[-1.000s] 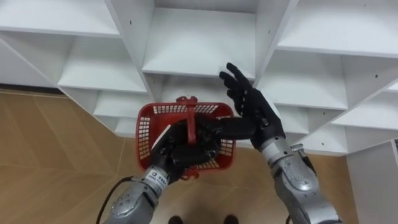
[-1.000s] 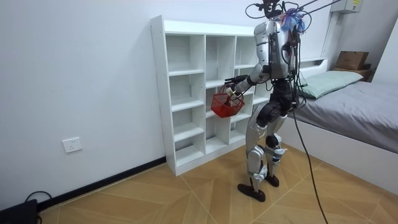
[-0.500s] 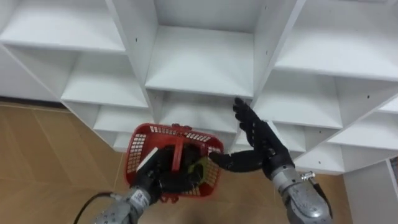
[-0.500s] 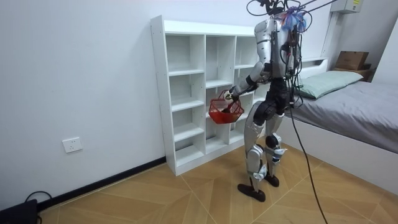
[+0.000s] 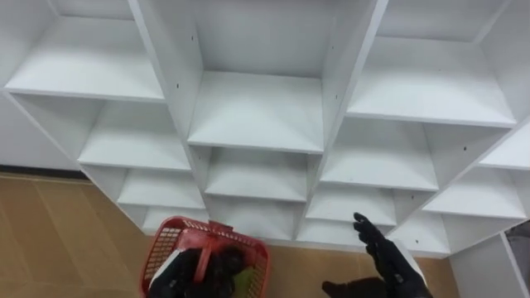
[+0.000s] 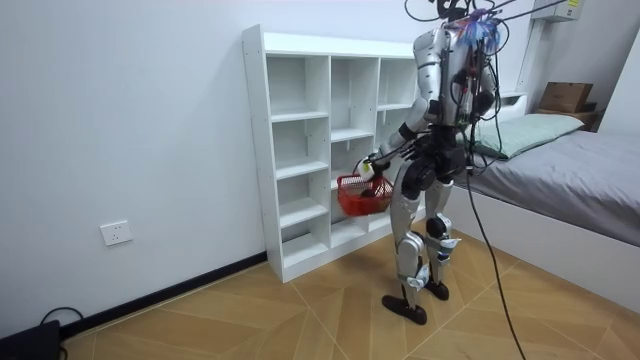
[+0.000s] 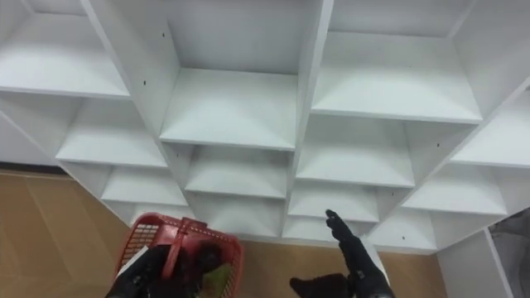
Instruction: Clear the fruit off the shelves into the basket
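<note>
Left eye view: below white wooden shelf unit (image 5: 257,108), left hand (image 5: 201,275) grips red plastic basket (image 5: 162,248) by its handle; right hand (image 5: 387,263) fingers spread straight.

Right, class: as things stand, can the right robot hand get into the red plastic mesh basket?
Probably yes. The right robot hand, open, hangs beside the red plastic mesh basket with nothing between them. The basket's open top is partly taken up by the left robot hand that holds it.

wall (image 6: 130,120): white | floor (image 6: 300,320): wood parquet | bed (image 6: 580,170): grey cover, room view's right
</note>
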Tool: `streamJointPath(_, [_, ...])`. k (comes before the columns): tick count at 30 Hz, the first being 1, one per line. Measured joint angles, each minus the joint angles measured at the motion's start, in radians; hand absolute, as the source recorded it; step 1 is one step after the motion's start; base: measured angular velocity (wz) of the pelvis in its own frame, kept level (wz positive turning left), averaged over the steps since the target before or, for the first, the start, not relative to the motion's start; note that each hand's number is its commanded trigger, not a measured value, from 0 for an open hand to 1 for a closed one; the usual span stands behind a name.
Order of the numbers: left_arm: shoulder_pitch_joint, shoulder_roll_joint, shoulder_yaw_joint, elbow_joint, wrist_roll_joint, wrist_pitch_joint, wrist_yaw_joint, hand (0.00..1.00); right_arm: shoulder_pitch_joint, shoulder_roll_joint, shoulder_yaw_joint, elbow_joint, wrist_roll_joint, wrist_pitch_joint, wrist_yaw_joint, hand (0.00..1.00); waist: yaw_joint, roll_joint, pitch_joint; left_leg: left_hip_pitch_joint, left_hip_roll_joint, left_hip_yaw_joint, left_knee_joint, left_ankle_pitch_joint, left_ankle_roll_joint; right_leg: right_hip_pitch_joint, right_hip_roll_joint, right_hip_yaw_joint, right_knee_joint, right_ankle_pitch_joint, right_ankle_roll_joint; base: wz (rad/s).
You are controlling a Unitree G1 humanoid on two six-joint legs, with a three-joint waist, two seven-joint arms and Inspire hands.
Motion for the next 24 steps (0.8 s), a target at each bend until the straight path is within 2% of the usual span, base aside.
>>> streamJointPath(4, [0.003, 0.001, 0.033, 0.115, -0.026, -0.009, 0.018, 1.00, -0.001, 0.004, -0.023, 0.157, 0.067, -0.002, -0.040, 0.00, 0.002, 0.010, 0.0033, 0.035, 0.000, 0.000, -0.017, -0.002, -0.003, 0.036, 0.001, -0.004, -0.017, -0.002, 0.001, 0.00])
streamJointPath(7, [0.000, -0.010, 0.089, 0.189, -0.025, -0.027, 0.024, 1.00, -0.001, 0.027, -0.073, 0.250, 0.153, -0.009, -0.055, 0.00, -0.001, 0.013, 0.0062, 0.048, -0.001, -0.003, -0.018, -0.005, -0.007, 0.060, 0.001, -0.025, -0.035, -0.002, 0.001, 0.07])
streamJointPath(12, [-0.007, -0.028, 0.127, 0.296, -0.026, -0.030, 0.049, 1.00, -0.001, 0.049, -0.113, 0.358, 0.234, -0.005, -0.054, 0.00, -0.010, 0.012, 0.0070, 0.065, -0.005, -0.012, -0.022, -0.006, -0.009, 0.090, 0.001, -0.030, -0.047, -0.008, 0.004, 0.09])
streamJointPath(13, [-0.007, -0.030, 0.127, 0.308, -0.026, -0.030, 0.053, 1.00, 0.000, 0.052, -0.117, 0.373, 0.238, -0.005, -0.053, 0.00, -0.013, 0.014, 0.0092, 0.068, -0.006, -0.013, -0.022, -0.006, -0.008, 0.095, 0.000, -0.030, -0.049, -0.009, 0.005, 0.13])
streamJointPath(17, [-0.008, -0.043, 0.133, 0.379, -0.026, -0.030, 0.065, 1.00, -0.019, 0.077, -0.150, 0.469, 0.268, 0.012, -0.050, 0.00, -0.022, 0.016, 0.0091, 0.078, -0.013, -0.021, -0.032, -0.007, -0.007, 0.098, 0.000, -0.028, -0.047, -0.017, 0.010, 0.04])
streamJointPath(24, [-0.020, -0.053, 0.185, 0.440, -0.024, -0.010, 0.064, 1.00, -0.044, 0.085, -0.153, 0.581, 0.376, 0.081, 0.017, 0.00, -0.025, 0.013, 0.0081, 0.077, -0.015, -0.027, -0.035, -0.008, -0.006, 0.099, 0.000, -0.032, -0.047, -0.018, 0.012, 0.01])
